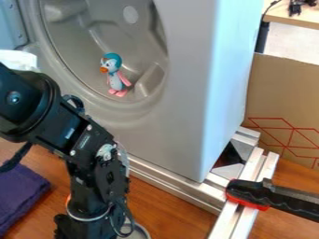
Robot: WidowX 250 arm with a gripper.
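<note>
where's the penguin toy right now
The penguin toy stands inside the round opening of the gray machine, at its lower right, above and right of the black arm in the camera view.

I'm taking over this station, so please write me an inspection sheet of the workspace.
Surface: brown wood-look top; metal rails edge the grey unit.
Work items: purple cloth left of the gripper; a round-rimmed object, partly hidden; toy penguin upright in the unit's round recess.
Clutter: black-and-red clamp-like tool across the rails at right.
Gripper: low, at the picture's bottom edge.
Cables: dark one beside the arm; another at upper right.
Surroundings: cardboard with red lines; desk behind.
</note>
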